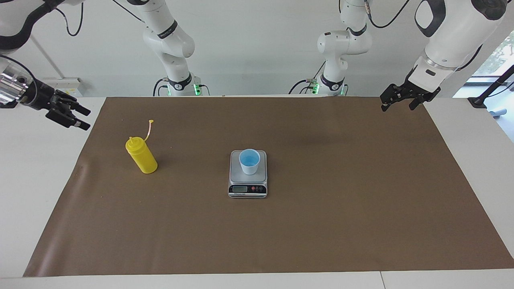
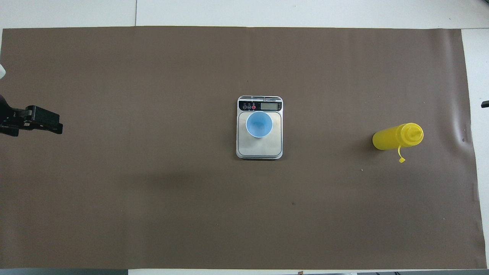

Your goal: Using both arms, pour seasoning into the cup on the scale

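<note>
Hanging over the middle of the mat's edge at its own end, left gripper (image 1: 403, 98) is open, empty, waiting. Right gripper (image 1: 68, 113) is open too, raised over bare table (image 1: 36, 168) off the mat, well apart from the seasoning (image 1: 141, 160), which stands upright, ungrasped, at that end. Cup (image 1: 249, 161) sits on the scale (image 1: 247, 188) mid-mat, likely for weighing; display faces away from robots.

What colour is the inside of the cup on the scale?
Bright blue inside the cup, clearest in the overhead view.
</note>
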Controlling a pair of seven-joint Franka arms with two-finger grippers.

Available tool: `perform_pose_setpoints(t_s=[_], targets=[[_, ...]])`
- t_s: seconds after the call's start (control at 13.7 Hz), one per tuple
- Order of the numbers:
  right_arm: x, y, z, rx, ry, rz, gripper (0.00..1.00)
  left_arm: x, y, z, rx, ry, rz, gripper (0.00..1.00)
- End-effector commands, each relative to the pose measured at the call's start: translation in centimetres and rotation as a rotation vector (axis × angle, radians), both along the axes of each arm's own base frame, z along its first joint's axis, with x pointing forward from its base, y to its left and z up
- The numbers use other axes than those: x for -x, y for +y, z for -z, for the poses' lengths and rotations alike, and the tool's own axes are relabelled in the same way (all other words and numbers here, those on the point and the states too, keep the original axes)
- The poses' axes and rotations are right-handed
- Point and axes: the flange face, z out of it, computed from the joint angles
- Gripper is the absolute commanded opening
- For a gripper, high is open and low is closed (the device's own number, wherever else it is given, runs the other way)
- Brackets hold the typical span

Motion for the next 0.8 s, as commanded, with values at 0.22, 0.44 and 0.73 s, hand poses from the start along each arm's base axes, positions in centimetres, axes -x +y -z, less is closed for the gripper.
perform_pose_setpoints(t_s=[0.22, 0.44, 0.73], targets=[[-1.3, 12.1, -5.3, 0.362, -0.101, -0.419, 1.00, 0.7, 0.4, 0.0, 0.012, 0.007, 0.001, 1.00], [-0.8, 12.2, -5.8, 0.361, -0.134, -0.490, 1.00, 0.7, 0.4, 0.0, 0.013, 0.008, 0.001, 1.00], [0.9, 16.3, -7.0, 0.495, -0.166, -0.699, 1.00, 0.7, 0.4, 0.0, 0.013, 0.008, 0.001, 1.00]])
